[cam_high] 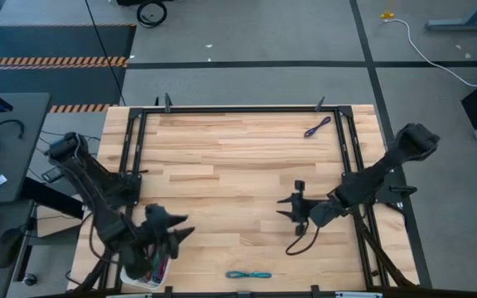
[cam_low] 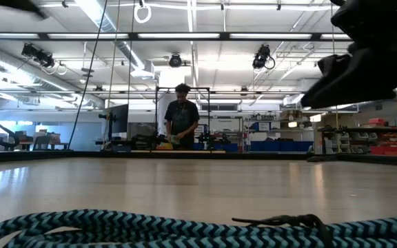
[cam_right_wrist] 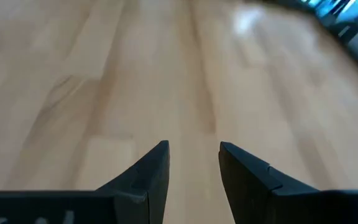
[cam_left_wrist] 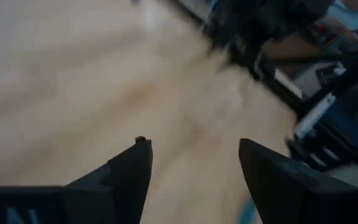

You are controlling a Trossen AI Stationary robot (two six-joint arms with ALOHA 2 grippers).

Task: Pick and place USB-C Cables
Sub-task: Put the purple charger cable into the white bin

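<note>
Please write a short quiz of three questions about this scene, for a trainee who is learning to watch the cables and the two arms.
1. True or false: the right end effector holds a cable.
2. Which cable lies nearest the table's front edge: A purple, B teal, C grey?
3. The purple cable lies near the table's far ____ corner.

Key
1. False: its fingers are open over bare wood.
2. B, the teal cable.
3. Right.

The left end effector is also open.

Bright overhead ceiling lights (cam_low: 191, 21) lit the room evenly; both wrist views were motion-blurred, glare showing at one o'clock.
</note>
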